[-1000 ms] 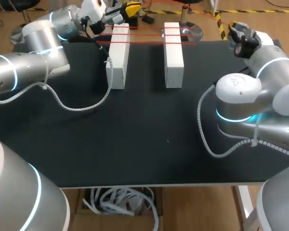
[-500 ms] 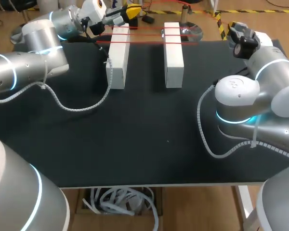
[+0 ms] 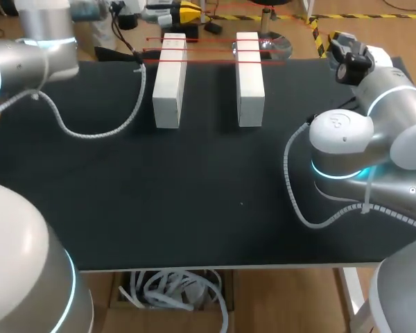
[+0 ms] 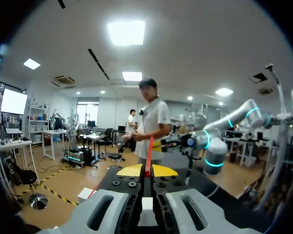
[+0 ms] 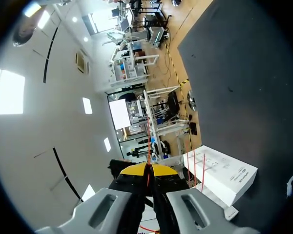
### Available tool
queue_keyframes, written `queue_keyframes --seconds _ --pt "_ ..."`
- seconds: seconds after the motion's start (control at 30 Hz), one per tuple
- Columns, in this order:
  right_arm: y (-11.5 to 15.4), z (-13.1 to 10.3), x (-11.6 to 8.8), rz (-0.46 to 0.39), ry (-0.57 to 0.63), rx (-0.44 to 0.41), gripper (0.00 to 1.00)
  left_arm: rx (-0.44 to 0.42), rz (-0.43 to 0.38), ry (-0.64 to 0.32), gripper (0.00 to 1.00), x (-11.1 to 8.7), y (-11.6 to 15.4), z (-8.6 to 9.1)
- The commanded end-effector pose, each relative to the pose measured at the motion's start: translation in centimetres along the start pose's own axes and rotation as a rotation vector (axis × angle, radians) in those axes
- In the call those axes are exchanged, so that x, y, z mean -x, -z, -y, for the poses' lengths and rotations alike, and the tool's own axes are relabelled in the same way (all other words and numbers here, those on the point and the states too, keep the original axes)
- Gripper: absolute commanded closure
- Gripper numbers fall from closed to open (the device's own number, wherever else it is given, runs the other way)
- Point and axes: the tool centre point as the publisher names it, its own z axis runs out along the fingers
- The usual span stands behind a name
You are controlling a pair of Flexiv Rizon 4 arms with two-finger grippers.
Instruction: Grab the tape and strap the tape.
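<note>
Black table (image 3: 194, 208) w/ both arms working at its far end. Left arm (image 3: 28, 55) comes in over the far left corner; right arm (image 3: 347, 139) is folded up at the right side.

Two white blocks, left block (image 3: 168, 90) and right block (image 3: 249, 90), lie side by side, well apart, long axes pointing away from the robot.

Left claw (image 3: 184, 10) hangs just past the table's far edge, near the left block's far end. Right claw (image 3: 338, 40) sits by the far right corner, well apart from both blocks.

Red tape (image 3: 208, 61) is stretched in several thin strands across the far ends of both blocks. Its long axis runs left-to-right, i.e. crosswise to the blocks.

Wrist views: each claw's yellow tips (image 4: 133, 170) are pressed together on a red strand leading straight out ahead, so both are pinching tape. In the head view the strands are too thin to trace from claws to blocks.

Judgement: wrapping is partly done. The next pass turns on that crosswise tape line. The left claw is nearer the blocks, so it prob. carries the strand while the right holds tension. Risk: slack, or a strand slipping off a block's end.
</note>
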Motion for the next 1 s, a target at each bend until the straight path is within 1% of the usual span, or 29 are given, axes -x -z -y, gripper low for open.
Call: queue_keyframes --seconds 0.03,0.43,0.5,0.6,0.73,0.8,1.0 --pt "-0.1 0.0 -0.1 0.003 0.001 0.001 1.0 0.179 0.1 0.0 1.0 -1.4 0.0 1.0" --pt "-0.1 0.0 -0.1 0.003 0.001 0.001 1.0 0.344 0.196 0.027 1.0 -1.8 0.3 1.4" --pt "-0.1 0.0 -0.1 0.003 0.001 0.001 1.0 0.359 0.202 0.033 1.0 -1.9 0.3 1.6" --pt "-0.1 0.0 -0.1 0.003 0.001 0.001 1.0 0.395 0.203 0.013 1.0 -2.0 0.3 1.7" --pt "-0.1 0.0 -0.1 0.003 0.001 0.001 1.0 0.393 0.208 0.012 1.0 -2.0 0.3 1.8" --pt "-0.1 0.0 -0.1 0.003 0.001 0.001 1.0 0.396 0.19 -0.006 1.0 -2.0 0.2 2.1" --pt "-0.1 0.0 -0.1 0.003 0.001 0.001 1.0 0.396 0.19 -0.006 1.0 -2.0 0.2 2.1"
